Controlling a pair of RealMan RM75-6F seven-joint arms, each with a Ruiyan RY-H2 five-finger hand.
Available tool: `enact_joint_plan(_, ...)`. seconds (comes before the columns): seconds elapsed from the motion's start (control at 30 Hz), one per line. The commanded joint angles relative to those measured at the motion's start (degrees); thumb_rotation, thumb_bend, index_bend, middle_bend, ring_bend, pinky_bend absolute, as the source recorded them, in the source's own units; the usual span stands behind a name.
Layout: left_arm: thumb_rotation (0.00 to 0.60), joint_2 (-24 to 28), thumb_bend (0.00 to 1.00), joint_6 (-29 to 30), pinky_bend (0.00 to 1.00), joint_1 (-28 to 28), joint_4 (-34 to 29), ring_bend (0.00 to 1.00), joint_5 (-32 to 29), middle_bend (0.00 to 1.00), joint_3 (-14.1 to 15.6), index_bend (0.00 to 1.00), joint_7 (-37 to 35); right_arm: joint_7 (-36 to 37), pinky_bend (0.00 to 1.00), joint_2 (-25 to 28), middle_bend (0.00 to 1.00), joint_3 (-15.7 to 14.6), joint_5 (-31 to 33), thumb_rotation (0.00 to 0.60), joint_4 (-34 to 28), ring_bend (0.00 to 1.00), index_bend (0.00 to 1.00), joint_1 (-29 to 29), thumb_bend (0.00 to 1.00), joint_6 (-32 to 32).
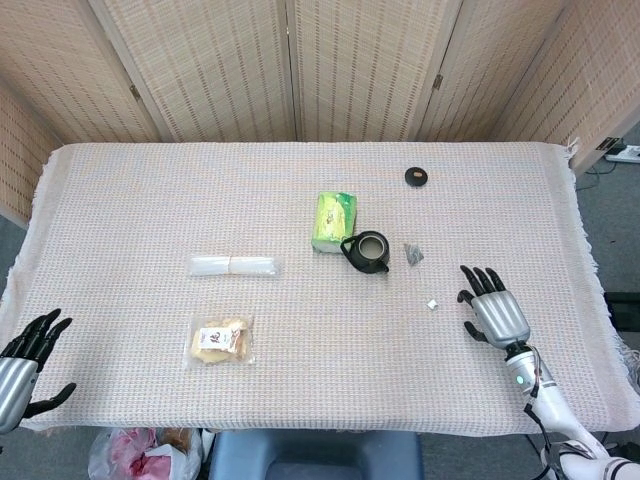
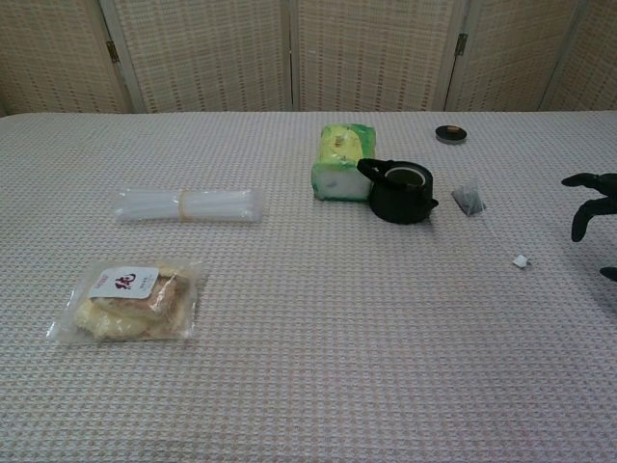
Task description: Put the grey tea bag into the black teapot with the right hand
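The right hand (image 1: 493, 305) rests low over the worktop (image 1: 300, 330) near its right edge, fingers spread and pointing toward the far screen, grasping nothing. In the chest view only its dark fingertips (image 2: 590, 203) show at the right border. The grey tea bag (image 1: 413, 254) lies flat on the cloth ahead of this hand and off to its left, apart from the fingers; its small white tag (image 1: 432, 303) sits just left of the hand, nearer than the bag itself. Further left of the bag, just beside it, stands the black teapot (image 1: 367, 252), upright and open at the top, its lid (image 1: 418, 177) lying well beyond the hand toward the far edge. A green packet (image 1: 335, 221) touches the teapot on its far left side. Much further left lie a clear plastic roll (image 1: 234, 265) and a snack bag (image 1: 221, 340). The left hand (image 1: 25, 365) hangs at the worktop's left near corner, fingers apart and empty.
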Motion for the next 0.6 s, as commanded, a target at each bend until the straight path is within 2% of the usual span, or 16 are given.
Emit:
enact_joint_plan(0.03, 0.6, 0.05, 0.27, -0.66, 0.24, -0.3, -0.17, 0.0, -0.43, 0.0, -0.15, 0.0, 0.16, 1.37, 0.0, -2.57, 0.0, -0.38, -1.3, 0.6, 3.53, 0.0, 0.44, 0.85, 0.27, 0.96)
enact_joint_plan(0.2, 0.6, 0.1, 0.27, -1.05, 0.24, -0.37, -0.29, 0.0, -0.77, 0.0, -0.23, 0.0, 0.23, 2.01, 0.0, -4.95, 0.0, -0.43, -1.65, 0.6, 7.11, 0.0, 0.45, 1.91, 0.27, 0.75)
enact_joint_plan(0.6, 0.6, 0.12, 0.27, -1.44, 0.24, -0.42, -0.27, 0.0, -1.15, 0.0, -0.36, 0.0, 0.11, 4.81, 0.0, -8.08, 0.0, -0.09, -1.29, 0.6, 11.48, 0.0, 0.45, 5.26, 0.27, -2.57)
